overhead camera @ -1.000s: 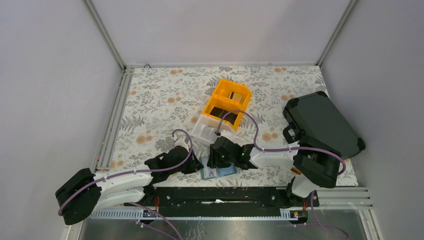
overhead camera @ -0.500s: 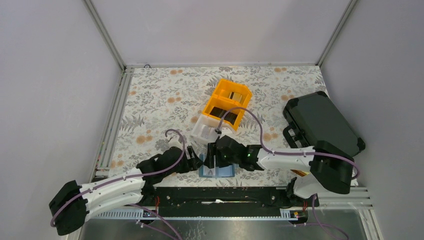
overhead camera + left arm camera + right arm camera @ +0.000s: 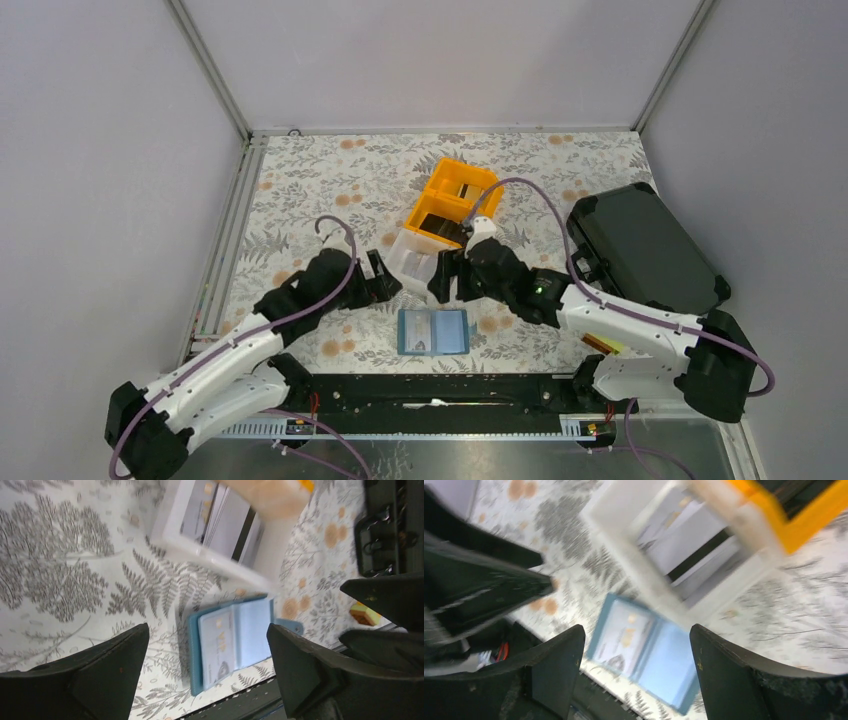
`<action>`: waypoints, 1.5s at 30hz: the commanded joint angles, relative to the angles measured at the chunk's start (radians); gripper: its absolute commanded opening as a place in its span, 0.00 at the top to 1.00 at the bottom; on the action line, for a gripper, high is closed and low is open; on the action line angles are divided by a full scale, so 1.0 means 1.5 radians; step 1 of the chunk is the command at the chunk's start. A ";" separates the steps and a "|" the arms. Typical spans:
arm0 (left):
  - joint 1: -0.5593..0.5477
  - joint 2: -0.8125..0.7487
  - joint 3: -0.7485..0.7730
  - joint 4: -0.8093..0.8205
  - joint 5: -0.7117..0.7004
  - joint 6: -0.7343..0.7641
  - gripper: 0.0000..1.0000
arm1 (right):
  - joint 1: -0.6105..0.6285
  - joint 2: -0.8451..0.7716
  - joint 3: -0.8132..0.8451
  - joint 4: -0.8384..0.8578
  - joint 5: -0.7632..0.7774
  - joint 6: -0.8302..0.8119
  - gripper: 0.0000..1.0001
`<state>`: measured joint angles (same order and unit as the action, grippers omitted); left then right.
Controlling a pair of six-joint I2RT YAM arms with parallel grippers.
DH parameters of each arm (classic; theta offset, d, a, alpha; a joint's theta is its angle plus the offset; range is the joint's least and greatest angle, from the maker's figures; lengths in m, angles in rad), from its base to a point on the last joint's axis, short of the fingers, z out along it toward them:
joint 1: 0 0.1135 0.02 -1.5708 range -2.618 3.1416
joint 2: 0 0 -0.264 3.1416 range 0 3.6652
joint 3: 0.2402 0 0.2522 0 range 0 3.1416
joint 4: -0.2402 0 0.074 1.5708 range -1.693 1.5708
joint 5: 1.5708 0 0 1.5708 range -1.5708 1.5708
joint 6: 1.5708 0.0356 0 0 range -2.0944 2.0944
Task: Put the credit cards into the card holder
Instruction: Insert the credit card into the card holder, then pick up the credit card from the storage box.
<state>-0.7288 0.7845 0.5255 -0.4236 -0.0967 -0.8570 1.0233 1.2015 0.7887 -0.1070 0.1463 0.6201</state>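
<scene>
**Near the front edge, holder (image 3: 433,331) lies open**

Left gripper (image 3: 207,632) hangs wide and empty, just up-table of it. Cards (image 3: 220,522) sit in the white bin (image 3: 405,262) between the grippers: thin, stiff, likely slick, so pinch a top edge. Holder looks soft, floppy. Right gripper (image 3: 638,630) gapes empty, likewise just beyond it.

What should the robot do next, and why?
Probably dip the right gripper into the white bin to grab one of the cards. It and the left gripper are open and empty, and the card holder lies open with only one pale card in a pocket.
</scene>
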 commanded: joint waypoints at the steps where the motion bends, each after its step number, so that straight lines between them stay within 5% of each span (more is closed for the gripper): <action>1: 0.092 0.080 0.104 -0.021 0.130 0.099 0.06 | -0.084 -0.004 0.031 -0.025 -0.007 -0.072 0.17; 6: 0.180 0.215 0.180 -0.038 0.218 0.149 0.06 | -0.149 0.042 0.045 0.015 -0.065 -0.066 0.26; 15: 0.197 0.383 0.319 -0.089 0.156 0.275 0.20 | -0.161 0.162 0.065 0.113 -0.095 -0.017 0.36; 24: 0.198 0.476 0.401 -0.128 0.156 0.332 0.35 | -0.152 0.288 0.155 0.080 -0.038 -0.026 0.30; 45: 0.180 0.507 0.363 -0.073 0.287 0.308 0.58 | -0.136 0.451 0.293 -0.129 0.127 0.118 0.22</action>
<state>-0.4458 1.5410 1.0771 -0.5728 0.3038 -0.3931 0.8089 1.8290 1.1458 -0.2001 0.2253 0.7502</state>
